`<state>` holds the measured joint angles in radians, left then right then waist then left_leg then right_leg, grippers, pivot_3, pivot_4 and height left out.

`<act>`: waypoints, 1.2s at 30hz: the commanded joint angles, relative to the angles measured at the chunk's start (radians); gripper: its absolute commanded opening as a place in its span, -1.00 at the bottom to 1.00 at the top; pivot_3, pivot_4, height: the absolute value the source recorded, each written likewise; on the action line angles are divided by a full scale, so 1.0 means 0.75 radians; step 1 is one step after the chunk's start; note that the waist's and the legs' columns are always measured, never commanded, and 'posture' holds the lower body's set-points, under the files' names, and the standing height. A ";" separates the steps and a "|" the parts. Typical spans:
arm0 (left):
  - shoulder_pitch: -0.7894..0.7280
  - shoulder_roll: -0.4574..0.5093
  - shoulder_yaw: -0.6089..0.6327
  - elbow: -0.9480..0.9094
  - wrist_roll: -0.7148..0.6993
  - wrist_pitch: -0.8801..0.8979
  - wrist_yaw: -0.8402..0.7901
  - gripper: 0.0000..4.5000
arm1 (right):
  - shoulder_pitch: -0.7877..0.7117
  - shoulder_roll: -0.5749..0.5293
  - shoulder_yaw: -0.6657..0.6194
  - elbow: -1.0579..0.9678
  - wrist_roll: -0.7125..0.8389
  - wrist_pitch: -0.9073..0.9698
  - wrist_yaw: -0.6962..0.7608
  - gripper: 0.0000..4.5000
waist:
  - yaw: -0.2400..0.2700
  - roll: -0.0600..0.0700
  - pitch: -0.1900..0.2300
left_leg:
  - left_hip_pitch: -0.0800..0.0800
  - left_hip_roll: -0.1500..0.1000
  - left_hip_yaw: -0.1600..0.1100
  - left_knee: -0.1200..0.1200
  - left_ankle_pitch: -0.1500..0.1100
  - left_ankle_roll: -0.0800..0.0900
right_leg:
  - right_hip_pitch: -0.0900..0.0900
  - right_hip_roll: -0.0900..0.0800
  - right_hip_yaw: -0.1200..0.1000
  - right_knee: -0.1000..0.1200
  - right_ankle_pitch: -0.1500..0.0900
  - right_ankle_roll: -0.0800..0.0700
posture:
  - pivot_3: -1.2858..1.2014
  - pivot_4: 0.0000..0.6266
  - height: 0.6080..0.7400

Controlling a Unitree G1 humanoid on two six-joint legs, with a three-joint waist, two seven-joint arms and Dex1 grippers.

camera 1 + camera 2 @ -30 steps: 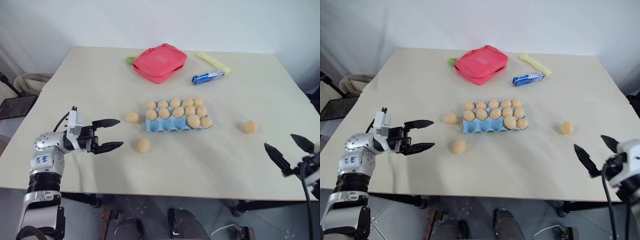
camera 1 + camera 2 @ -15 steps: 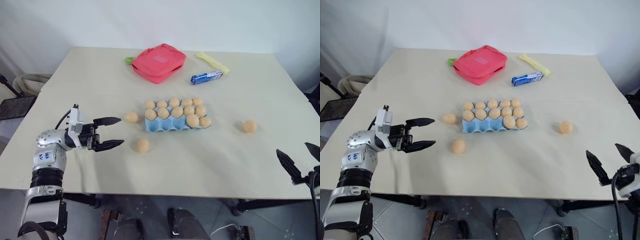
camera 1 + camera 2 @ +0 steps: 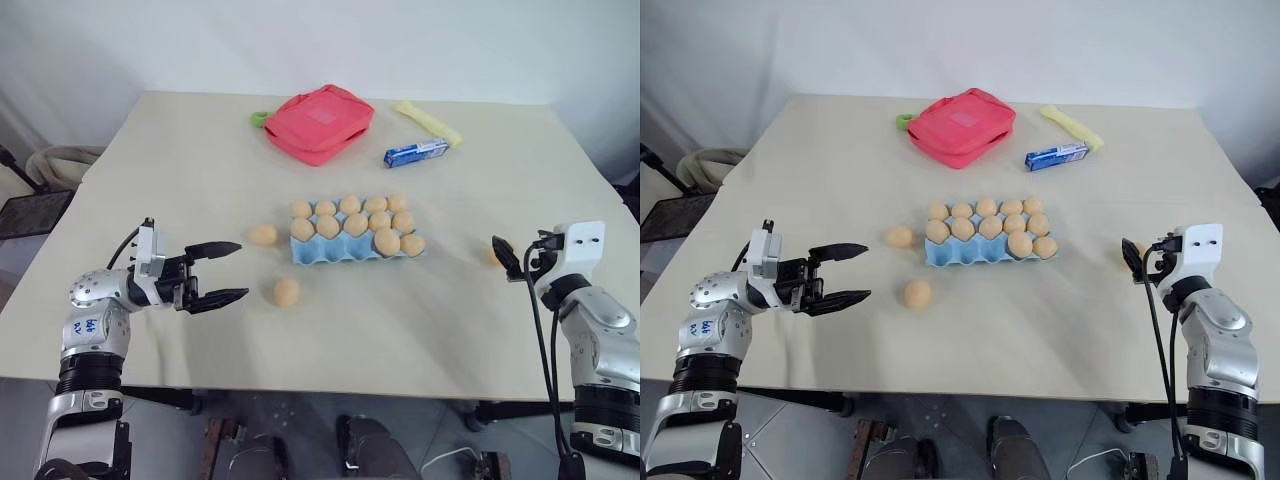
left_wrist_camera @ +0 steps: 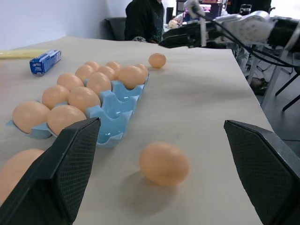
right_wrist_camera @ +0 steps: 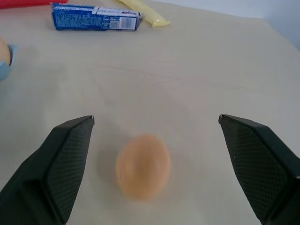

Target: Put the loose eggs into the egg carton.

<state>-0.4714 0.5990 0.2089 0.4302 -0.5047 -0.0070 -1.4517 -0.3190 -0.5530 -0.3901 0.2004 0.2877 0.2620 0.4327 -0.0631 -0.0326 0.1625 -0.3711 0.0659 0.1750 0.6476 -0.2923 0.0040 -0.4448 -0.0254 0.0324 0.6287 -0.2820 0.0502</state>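
The light blue egg carton [image 3: 340,250] sits mid-table with several tan eggs in its cups. Three loose eggs lie on the table: one [image 3: 263,235] just left of the carton, one [image 3: 286,291] in front of its left end, and one [image 5: 143,166] to the right. My left gripper [image 3: 242,270] is open, level and pointing right, with the front egg [image 4: 164,164] a short way beyond its fingertips. My right gripper [image 5: 155,119] is open, with the right egg beyond and below its fingertips. In the head views that gripper [image 3: 503,256] mostly covers the egg.
At the back of the table lie a red pouch [image 3: 318,123], a blue-and-white packet [image 3: 415,154], a yellow strip [image 3: 428,124] and a small green thing [image 3: 260,120]. A person in dark clothes [image 4: 145,21] is seen beyond the table.
My right arm has swung forward from the table's front right edge to the right-hand egg, so its open fingers are now just short of and above it. The left gripper has stayed put.
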 commanded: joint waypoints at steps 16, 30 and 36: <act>0.128 0.012 0.069 -0.190 -0.050 0.017 0.118 1.00 | -0.333 -0.014 0.153 0.671 -0.194 -0.277 -0.066 0.73 | -0.028 0.001 0.001 | 0.000 -0.001 0.002 0.001 0.001 0.000 | 0.000 -0.002 0.001 0.001 0.001 0.002 | 0.03 -0.52 1.00; 0.116 0.008 0.059 -0.187 -0.052 0.017 0.124 1.00 | -0.286 0.006 0.168 0.138 -0.085 -0.025 -0.007 -0.28 | -0.033 0.002 0.001 | 0.001 0.000 0.002 0.001 0.002 -0.002 | 0.000 -0.001 0.002 0.002 0.001 0.002 | 0.03 -0.52 1.00; 0.119 0.009 0.061 -0.185 -0.054 0.018 0.123 1.00 | -0.338 0.119 0.323 -0.388 0.038 0.394 -0.035 -0.28 | -0.034 0.003 0.002 | 0.001 0.001 0.001 0.000 0.002 -0.003 | -0.001 -0.001 0.001 0.004 0.001 0.001 | 0.03 -0.52 1.00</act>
<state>-0.3813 0.5995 0.2354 0.3199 -0.5171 0.0105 -1.3554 -0.5438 -0.4813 -0.1814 0.0268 0.2765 0.4748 0.4167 -0.0889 -0.0304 0.1638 -0.3703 0.0669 0.1755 0.6477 -0.2912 0.0022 -0.4457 -0.0259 0.0331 0.6321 -0.2817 0.0508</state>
